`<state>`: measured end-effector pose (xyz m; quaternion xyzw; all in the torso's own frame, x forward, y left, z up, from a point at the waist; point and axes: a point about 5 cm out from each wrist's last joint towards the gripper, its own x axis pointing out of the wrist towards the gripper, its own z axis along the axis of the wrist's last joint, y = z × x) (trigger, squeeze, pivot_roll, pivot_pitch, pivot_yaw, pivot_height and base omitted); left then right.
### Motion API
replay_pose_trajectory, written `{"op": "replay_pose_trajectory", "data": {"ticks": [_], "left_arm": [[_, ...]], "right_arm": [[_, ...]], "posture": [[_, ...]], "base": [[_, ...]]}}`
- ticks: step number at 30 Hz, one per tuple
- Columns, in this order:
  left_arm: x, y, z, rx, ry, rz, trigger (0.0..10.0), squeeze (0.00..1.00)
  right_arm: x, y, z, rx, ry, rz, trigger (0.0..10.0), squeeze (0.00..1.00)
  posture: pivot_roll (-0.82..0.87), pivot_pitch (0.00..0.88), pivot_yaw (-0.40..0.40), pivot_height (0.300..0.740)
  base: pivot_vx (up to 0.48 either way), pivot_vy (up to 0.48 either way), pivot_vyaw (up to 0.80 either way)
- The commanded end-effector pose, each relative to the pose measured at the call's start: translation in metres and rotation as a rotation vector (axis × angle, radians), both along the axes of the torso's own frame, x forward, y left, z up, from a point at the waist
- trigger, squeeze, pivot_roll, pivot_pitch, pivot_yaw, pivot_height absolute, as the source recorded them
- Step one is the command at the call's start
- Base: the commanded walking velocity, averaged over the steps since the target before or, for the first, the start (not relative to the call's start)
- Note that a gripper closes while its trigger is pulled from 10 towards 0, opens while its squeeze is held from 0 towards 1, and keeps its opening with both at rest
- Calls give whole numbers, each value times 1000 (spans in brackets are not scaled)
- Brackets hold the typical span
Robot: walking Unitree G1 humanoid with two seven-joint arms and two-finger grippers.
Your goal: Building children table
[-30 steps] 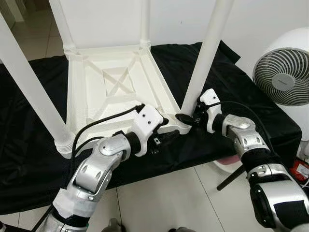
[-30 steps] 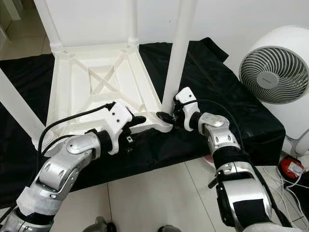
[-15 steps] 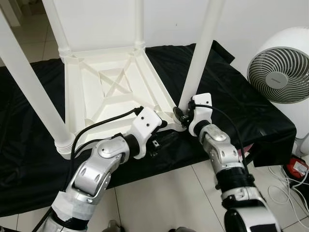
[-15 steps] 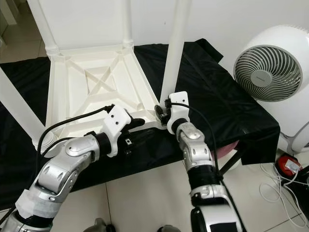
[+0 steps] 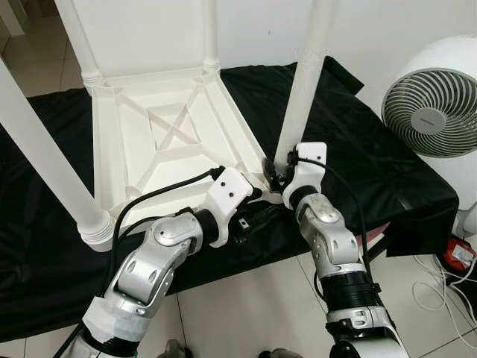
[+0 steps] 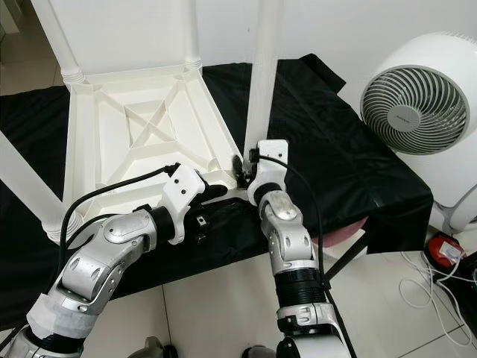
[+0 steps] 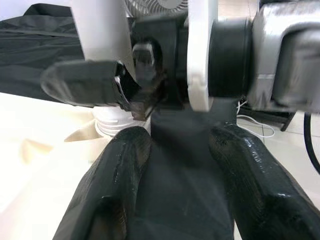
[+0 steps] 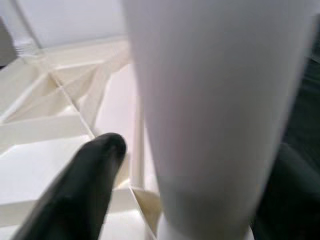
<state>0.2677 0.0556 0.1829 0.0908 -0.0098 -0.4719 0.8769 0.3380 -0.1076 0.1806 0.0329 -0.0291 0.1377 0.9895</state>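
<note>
- One white children table (image 5: 160,138) is lying upside down on a black cloth (image 5: 387,175), with four white legs (image 5: 33,142) sticking up from its corners.
- The left gripper (image 5: 257,212) is reaching in at the table's near edge, by the near right corner; in the left wrist view its two black fingers (image 7: 112,185) are standing apart over the dark cloth with nothing between them.
- The right gripper (image 5: 277,173) is meeting the base of the near right leg (image 5: 302,89); in the right wrist view one finger (image 8: 82,185) is lying on each side of that leg.
- One white fan (image 5: 432,112) is standing at the far right, beside the cloth.
</note>
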Motion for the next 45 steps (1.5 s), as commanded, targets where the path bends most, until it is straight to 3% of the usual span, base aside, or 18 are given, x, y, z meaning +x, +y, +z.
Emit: {"op": "replay_pose_trajectory", "data": {"ticks": [1,5,8,9,10,15,20,32,33,34,45], "left_arm": [[-3,0,1,-2,1,-3,10000,0],[-3,0,1,-3,2,-1,10000,0],[-4,0,1,-5,3,2,10000,0],[-4,0,1,-6,3,4,10000,0],[-3,1,2,-6,2,5,10000,0],[-3,2,3,-5,1,6,10000,0],[0,2,4,-4,-2,8,10000,0],[-1,0,6,-8,-5,5,10000,0],[0,0,6,-8,-6,6,10000,0],[0,1,6,-9,-6,7,10000,0],[-2,1,6,-13,-3,15,10000,0]], "right_arm": [[0,-2,3,-5,-1,43,10000,1000],[1,-8,4,-19,5,97,10000,1000],[6,-24,3,-70,27,181,10000,1000],[7,-33,0,-113,46,242,10000,353],[8,-40,-1,-175,48,293,10000,0],[8,-48,-2,-260,44,368,10000,0],[12,-50,-7,-405,33,553,10000,0],[23,-46,-4,-475,28,634,10000,0],[25,-46,-5,-492,36,639,6235,0],[27,-47,-9,-504,55,641,0,0],[23,-58,-25,-473,103,653,0,0]], "posture": [[-78,80,-2,740],[-78,80,-2,740],[-74,89,-5,740],[-72,90,-3,740],[-71,91,1,740],[-73,93,7,740],[-73,95,20,740],[-69,95,22,740],[-65,94,22,740],[-61,95,21,740],[-58,104,16,740]], "base": [[0,0,0],[0,0,0],[0,0,0],[0,0,0],[0,0,0],[0,0,0],[0,0,0],[0,0,0],[0,0,0],[0,0,0],[0,0,0]]}}
